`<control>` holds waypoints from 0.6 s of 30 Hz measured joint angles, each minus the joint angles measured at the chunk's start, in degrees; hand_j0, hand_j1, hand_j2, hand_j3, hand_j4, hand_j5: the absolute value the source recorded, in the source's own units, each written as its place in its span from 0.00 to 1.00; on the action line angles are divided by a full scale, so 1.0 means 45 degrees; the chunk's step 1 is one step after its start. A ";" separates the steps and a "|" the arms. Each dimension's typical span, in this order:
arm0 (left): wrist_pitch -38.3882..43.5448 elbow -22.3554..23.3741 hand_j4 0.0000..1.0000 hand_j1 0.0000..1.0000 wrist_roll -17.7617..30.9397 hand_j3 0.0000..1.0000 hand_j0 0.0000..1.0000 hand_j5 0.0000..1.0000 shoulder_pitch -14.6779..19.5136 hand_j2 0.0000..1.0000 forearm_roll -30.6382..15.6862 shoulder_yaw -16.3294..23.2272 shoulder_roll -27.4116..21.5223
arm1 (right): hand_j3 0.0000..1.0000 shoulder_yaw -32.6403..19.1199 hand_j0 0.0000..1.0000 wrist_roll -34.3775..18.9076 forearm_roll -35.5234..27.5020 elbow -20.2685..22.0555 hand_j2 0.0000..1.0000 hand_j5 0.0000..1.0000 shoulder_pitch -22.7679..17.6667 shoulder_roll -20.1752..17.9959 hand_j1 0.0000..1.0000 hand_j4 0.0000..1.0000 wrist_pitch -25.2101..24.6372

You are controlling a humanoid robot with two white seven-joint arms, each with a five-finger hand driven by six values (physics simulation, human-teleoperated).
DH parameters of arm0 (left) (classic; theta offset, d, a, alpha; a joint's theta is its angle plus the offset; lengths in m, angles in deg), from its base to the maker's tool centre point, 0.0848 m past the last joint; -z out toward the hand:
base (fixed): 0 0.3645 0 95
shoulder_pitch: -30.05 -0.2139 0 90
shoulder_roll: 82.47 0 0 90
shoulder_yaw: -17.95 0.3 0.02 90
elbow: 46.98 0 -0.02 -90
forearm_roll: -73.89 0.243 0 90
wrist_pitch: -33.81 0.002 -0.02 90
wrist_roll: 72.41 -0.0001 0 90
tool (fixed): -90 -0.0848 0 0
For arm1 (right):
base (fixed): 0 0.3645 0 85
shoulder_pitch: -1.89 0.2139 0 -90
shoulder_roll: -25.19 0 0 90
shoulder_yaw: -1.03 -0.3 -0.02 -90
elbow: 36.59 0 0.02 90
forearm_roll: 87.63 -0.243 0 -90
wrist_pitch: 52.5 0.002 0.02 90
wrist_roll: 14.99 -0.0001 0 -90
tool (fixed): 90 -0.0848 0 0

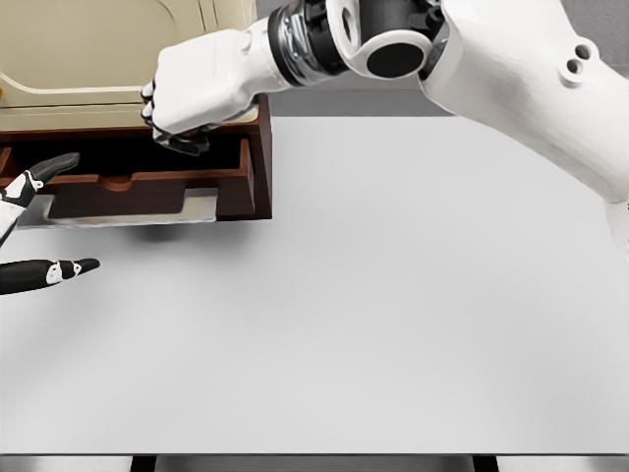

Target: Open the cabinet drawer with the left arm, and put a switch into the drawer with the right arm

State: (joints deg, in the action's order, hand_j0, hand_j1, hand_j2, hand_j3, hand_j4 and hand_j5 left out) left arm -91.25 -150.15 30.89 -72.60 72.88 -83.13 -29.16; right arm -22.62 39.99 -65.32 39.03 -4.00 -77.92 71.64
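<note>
The white five-finger right hand (192, 93) covers whatever its curled dark fingers enclose; no switch can be made out. Behind it, the cream cabinet (108, 49) runs past the top and left edges. The left hand (34, 221) is cut off, only two fingertips showing.

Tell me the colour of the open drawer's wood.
Dark reddish-brown, seen in the head view on the drawer, beneath the cream cabinet.

we see glossy white arm shells, a black-and-chrome ribbed wrist joint, a round black cap with grey rim — the right hand (192, 93) white-backed, the left hand (34, 221) black-fingered with white knuckle patches.
</note>
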 measured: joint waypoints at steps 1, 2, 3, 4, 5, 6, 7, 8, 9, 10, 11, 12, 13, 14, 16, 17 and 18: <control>0.0000 0.0000 1.00 1.00 0.0000 1.00 1.00 1.00 0.0000 1.00 0.0000 0.0000 0.0000 | 0.33 0.0068 0.33 0.0001 -0.0001 -0.0109 0.33 0.33 0.0000 0.0087 0.33 0.33 -0.0002; 0.0000 0.0000 1.00 1.00 0.0000 1.00 1.00 1.00 0.0000 1.00 0.0000 0.0000 0.0000 | 0.33 0.0152 0.33 0.0000 -0.0003 -0.0212 0.33 0.33 0.0000 0.0166 0.33 0.33 -0.0006; 0.0000 0.0000 1.00 1.00 0.0000 1.00 1.00 1.00 0.0000 1.00 0.0000 0.0000 0.0000 | 0.33 0.0215 0.33 0.0000 -0.0004 -0.0349 0.33 0.33 0.0000 0.0253 0.33 0.33 -0.0003; 0.0000 0.0000 1.00 1.00 0.0000 1.00 1.00 1.00 0.0000 1.00 0.0000 0.0000 0.0000 | 0.33 0.0265 0.33 -0.0001 -0.0001 -0.0462 0.33 0.33 0.0000 0.0327 0.33 0.33 0.0000; 0.0000 0.0000 1.00 1.00 0.0000 1.00 1.00 1.00 0.0000 1.00 0.0000 0.0000 0.0000 | 0.33 0.0300 0.33 -0.0001 -0.0001 -0.0545 0.33 0.33 0.0000 0.0381 0.33 0.33 0.0001; 0.0000 0.0000 1.00 1.00 0.0000 1.00 1.00 1.00 0.0000 1.00 0.0000 0.0000 0.0000 | 0.33 0.0327 0.33 -0.0001 0.0004 -0.0611 0.33 0.33 0.0000 0.0435 0.33 0.33 0.0003; 0.0000 0.0000 1.00 1.00 0.0000 1.00 1.00 1.00 0.0000 1.00 0.0000 0.0000 0.0000 | 0.33 0.0349 0.33 0.0000 -0.0004 -0.0695 0.33 0.33 0.0000 0.0491 0.33 0.33 0.0002; 0.0000 0.0000 1.00 1.00 0.0000 1.00 1.00 1.00 0.0000 1.00 0.0000 0.0000 0.0000 | 0.33 0.0379 0.33 0.0001 -0.0002 -0.0791 0.33 0.33 0.0000 0.0545 0.33 0.33 0.0001; 0.0000 0.0000 1.00 1.00 0.0000 1.00 1.00 1.00 0.0000 1.00 0.0000 0.0000 0.0000 | 0.33 0.0437 0.33 0.0001 -0.0002 -0.0884 0.33 0.33 0.0020 0.0588 0.33 0.33 0.0001; 0.0000 0.0000 1.00 1.00 0.0000 1.00 1.00 1.00 0.0000 1.00 0.0000 0.0000 0.0000 | 0.33 0.0485 0.33 0.0000 0.0003 -0.0956 0.33 0.33 0.0039 0.0632 0.33 0.33 0.0003; 0.0000 0.0000 1.00 1.00 0.0000 1.00 1.00 1.00 0.0000 1.00 0.0000 0.0000 0.0000 | 0.33 0.0523 0.33 -0.0001 0.0004 -0.1012 0.33 0.33 0.0039 0.0676 0.33 0.33 0.0004; 0.0000 0.0000 1.00 1.00 0.0000 1.00 1.00 1.00 0.0000 1.00 0.0000 0.0000 0.0000 | 0.33 0.0551 0.33 0.0000 -0.0001 -0.1069 0.33 0.33 0.0059 0.0709 0.33 0.33 0.0000; 0.0000 0.0000 1.00 1.00 0.0000 1.00 1.00 1.00 0.0000 1.00 0.0000 0.0000 0.0000 | 0.33 0.0573 0.33 -0.0001 0.0005 -0.1117 0.33 0.33 0.0078 0.0753 0.33 0.33 -0.0003; 0.0000 0.0000 1.00 1.00 0.0000 1.00 1.00 1.00 0.0000 1.00 0.0000 0.0000 0.0000 | 0.33 0.0587 0.33 -0.0001 0.0004 -0.1182 0.33 0.33 0.0078 0.0806 0.33 0.33 -0.0005; 0.0000 0.0000 1.00 1.00 0.0000 1.00 1.00 1.00 0.0000 1.00 0.0000 0.0000 0.0000 | 0.33 0.0656 0.33 0.0001 0.0011 -0.1330 0.33 0.33 0.0176 0.0901 0.33 0.33 -0.0008; 0.0000 0.0000 1.00 1.00 0.0000 1.00 1.00 1.00 0.0000 1.00 0.0000 0.0000 0.0000 | 0.33 0.0685 0.33 0.0001 0.0013 -0.1380 0.33 0.33 0.0195 0.0953 0.33 0.33 -0.0010; 0.0000 0.0000 1.00 1.00 0.0000 1.00 1.00 1.00 0.0000 1.00 0.0000 0.0000 0.0000 | 0.33 0.0712 0.33 0.0001 0.0011 -0.1426 0.33 0.33 0.0195 0.0990 0.33 0.33 -0.0011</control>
State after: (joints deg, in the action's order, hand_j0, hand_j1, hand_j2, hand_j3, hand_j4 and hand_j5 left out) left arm -91.25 -150.15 30.89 -72.60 72.88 -83.13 -29.16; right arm -19.42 39.99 -65.27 32.61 -3.12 -73.47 71.59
